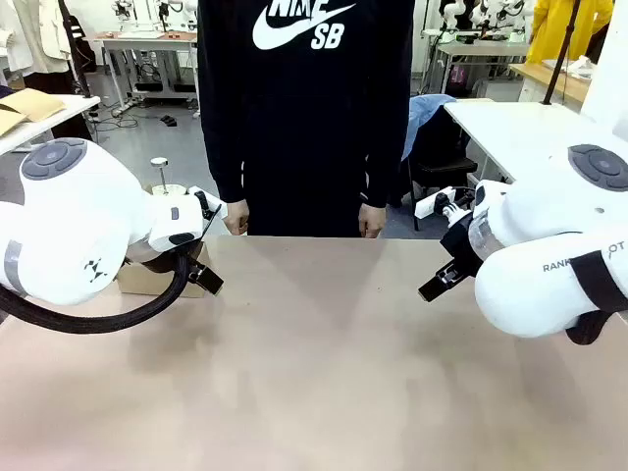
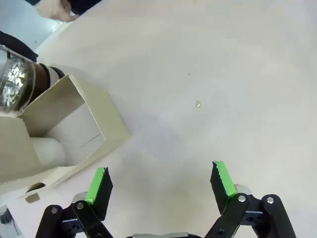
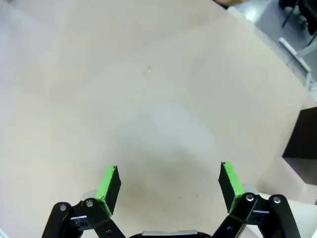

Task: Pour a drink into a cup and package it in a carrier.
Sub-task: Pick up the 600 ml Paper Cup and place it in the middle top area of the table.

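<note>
1. Since neither gripper holds anything, you're at the very start by my read: no pour made, nothing packaged.
2. Left gripper [image 2: 161, 182]: fully released, green pads [image 2: 99, 186] spread wide with nothing between them, hanging over the bare tan table [image 2: 208, 64].
3. Right gripper [image 3: 170, 182]: same, jaws wide and empty over bare table. A black square box [image 3: 302, 141] sits near the table's edge in the right wrist view.
4. The brown cardboard cup carrier [image 2: 99, 109] sits just beside the left gripper, one open slot facing the wrist camera.
5. The clear glass pitcher with metal frame [image 2: 15, 84] stands right behind the carrier, and the dark brown drink [image 2: 47, 74] shows through its wall.
6. The white rounded shape [image 2: 47, 151] at the carrier's inner wall is probably the white paper cup. You can't tell whether it's in a slot or behind the panel.
7. The person's hand [image 1: 235, 218] hangs at the far edge, not reaching in.
8. Next, my judgement: get the cup standing free and unlidded, then take the pitcher by its handle with the left gripper. The handle isn't visible, so check its orientation before you commit.
</note>
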`<state>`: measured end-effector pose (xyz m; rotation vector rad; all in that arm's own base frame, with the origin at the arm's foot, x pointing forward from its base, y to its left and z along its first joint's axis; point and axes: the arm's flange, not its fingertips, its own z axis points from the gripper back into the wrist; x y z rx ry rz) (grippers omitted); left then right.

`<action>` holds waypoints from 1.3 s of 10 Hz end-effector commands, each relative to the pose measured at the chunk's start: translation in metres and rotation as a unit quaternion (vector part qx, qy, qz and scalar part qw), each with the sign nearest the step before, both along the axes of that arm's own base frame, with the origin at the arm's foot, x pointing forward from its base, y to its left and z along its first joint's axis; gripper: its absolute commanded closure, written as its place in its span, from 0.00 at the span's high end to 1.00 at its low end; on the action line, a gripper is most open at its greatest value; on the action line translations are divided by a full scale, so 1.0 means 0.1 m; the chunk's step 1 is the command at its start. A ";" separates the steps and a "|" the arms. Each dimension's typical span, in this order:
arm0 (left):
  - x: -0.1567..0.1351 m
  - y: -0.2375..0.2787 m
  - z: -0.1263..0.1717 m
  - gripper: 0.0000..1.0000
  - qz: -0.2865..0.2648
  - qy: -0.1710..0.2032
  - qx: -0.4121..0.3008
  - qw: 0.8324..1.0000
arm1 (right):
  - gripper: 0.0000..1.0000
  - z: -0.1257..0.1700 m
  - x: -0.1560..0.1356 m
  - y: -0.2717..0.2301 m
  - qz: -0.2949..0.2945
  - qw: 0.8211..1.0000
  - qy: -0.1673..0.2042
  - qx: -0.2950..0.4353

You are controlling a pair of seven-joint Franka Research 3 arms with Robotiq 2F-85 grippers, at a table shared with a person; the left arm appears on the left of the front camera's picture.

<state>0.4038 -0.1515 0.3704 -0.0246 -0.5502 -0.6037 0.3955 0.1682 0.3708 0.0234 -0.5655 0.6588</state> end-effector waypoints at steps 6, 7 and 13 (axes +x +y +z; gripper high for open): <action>0.00 0.00 0.00 1.00 0.000 0.000 0.000 1.000 | 1.00 0.00 0.00 0.00 0.000 1.000 0.000 0.000; 0.00 0.00 0.00 1.00 0.000 0.000 0.000 1.000 | 1.00 0.00 0.00 0.00 0.000 1.000 0.000 0.000; 0.00 0.00 0.00 1.00 0.000 0.000 0.000 1.000 | 1.00 1.75 0.94 -0.61 0.037 0.991 0.042 0.120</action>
